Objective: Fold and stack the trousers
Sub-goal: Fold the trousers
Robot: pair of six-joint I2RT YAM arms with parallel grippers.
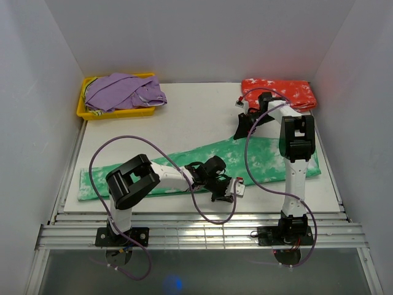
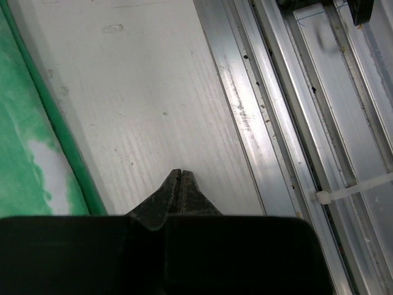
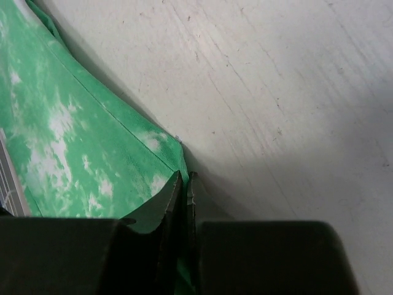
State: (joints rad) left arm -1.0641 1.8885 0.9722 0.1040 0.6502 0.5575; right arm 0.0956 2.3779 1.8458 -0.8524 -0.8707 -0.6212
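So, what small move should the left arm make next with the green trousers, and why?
Probably open the left gripper and shift it sideways onto the edge of the green trousers. It is shut over bare table, holding nothing, while the right gripper seems to pinch the far edge. Both need cloth to fold.

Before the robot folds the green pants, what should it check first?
1. Green trousers spread flat: ok.
2. Right gripper pinching their far edge: ok, green shows in its grip.
3. Left gripper holding cloth: not ok, shut over bare table beside the near edge.
4. Red-orange trousers folded at the back: ok.
5. Purple garment in its yellow bin, out of the way: ok.
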